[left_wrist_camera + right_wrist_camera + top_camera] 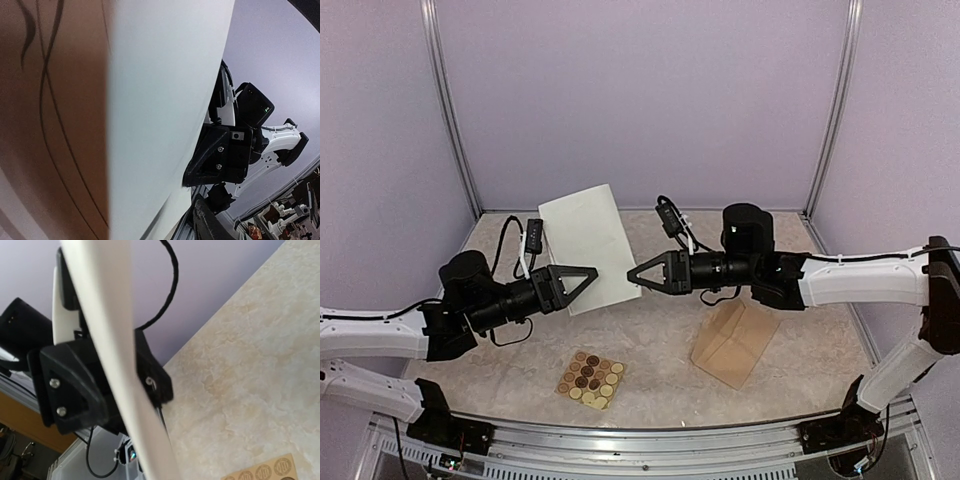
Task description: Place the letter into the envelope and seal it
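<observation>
The right arm is holding the letter (585, 240) up off the table (650, 340), to the left of the envelope (735, 345) and farther back than it. The sheet is tilting, its plain white back is facing the overhead camera, and its top edge is rising in front of the rear wall.

The left gripper (592, 272) is part open at the sheet's lower left edge. Its fingers are showing against the paper, on the side of the letter away from the envelope. The right gripper (632, 276) is pinching the lower right edge, on the side nearer the envelope, and the two tips are facing each other across the bottom of the sheet.

In the left wrist camera the letter (165, 100) is filling most of the picture. It is white on the right and shading to brown on the left, where thin dark curving lines are showing. The right gripper (220, 155) is peeking out just past the paper's edge.

In the right wrist camera the letter (112, 335) is showing nearly edge-on as a pale band running top to bottom, with the left gripper (75, 390) sitting right behind it.

The envelope is lying flat on the marbled tabletop, under the right forearm and apart from the letter. The tan sheet of round stickers (591, 378) is lying to the left of the envelope, slightly nearer the front edge, and neither gripper is touching it.
</observation>
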